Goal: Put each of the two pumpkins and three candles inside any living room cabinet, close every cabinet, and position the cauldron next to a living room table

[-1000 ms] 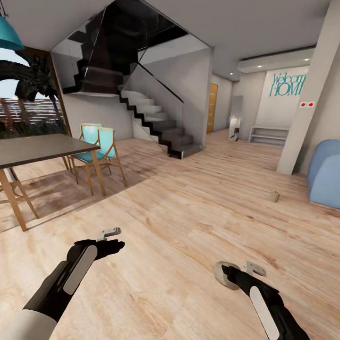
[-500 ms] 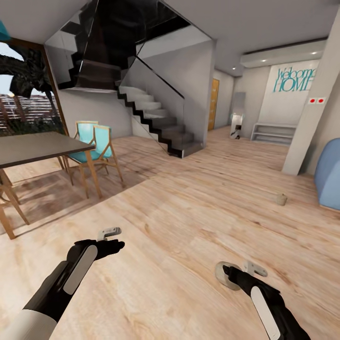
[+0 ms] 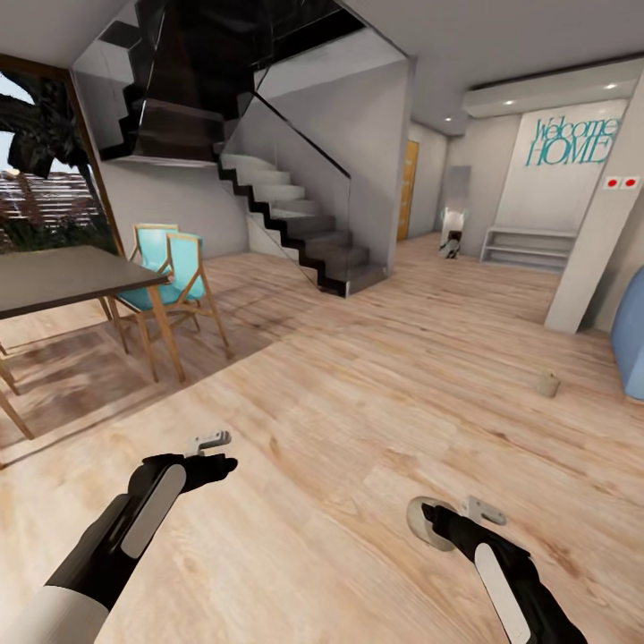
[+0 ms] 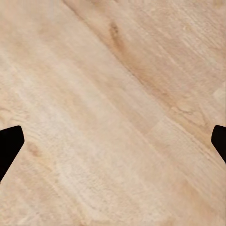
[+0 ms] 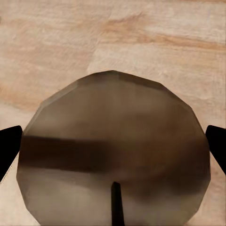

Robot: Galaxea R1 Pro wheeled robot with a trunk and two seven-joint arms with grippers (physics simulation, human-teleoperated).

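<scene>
Nearest, w/ both black arms low in head view: left gripper [image 3: 211, 453] over bare floor [image 3: 358, 420], pale wood planks w/ darker grain streaks. Left wrist view: just two dark fingertips [image 4: 9, 146] at opposite edges, nothing btwn them but plank, so jaws spread wide, empty.

Right gripper [image 3: 438, 521] closed around a candle [image 3: 422, 521], stubby, beige-grey, faceted cylinder. Right wrist view: candle [image 5: 113, 150] seen end-on, many-sided flat face, brownish w/ a darker band across, thin black wick at middle; black fingertips [image 5: 9, 150] on either side at its rim, touching or nearly so. Clear of floor or resting on it: cannot tell.

Further out, right side: second candle [image 3: 547, 385], small pale stub standing on planks, near a rounded blue upholstered shape [image 3: 631, 335] and a white square pillar [image 3: 595, 233] w/ two red dots.

Left side, mid-distance: dining table [image 3: 63, 277], dark matte flat top, slim wooden legs; beside it two chairs [image 3: 174, 277] w/ light wood frames and teal seats/backs. Behind those, big window [image 3: 40, 170] w/ dark foliage outside.

Centre back: staircase [image 3: 295, 224], black-edged grey treads, glass side panel, dark glossy underside above. Far right wall: teal "Welcome HOME" lettering [image 3: 572, 141] over a low white bench shelf [image 3: 528, 246]; orange-brown door [image 3: 407, 188] down the hall.
</scene>
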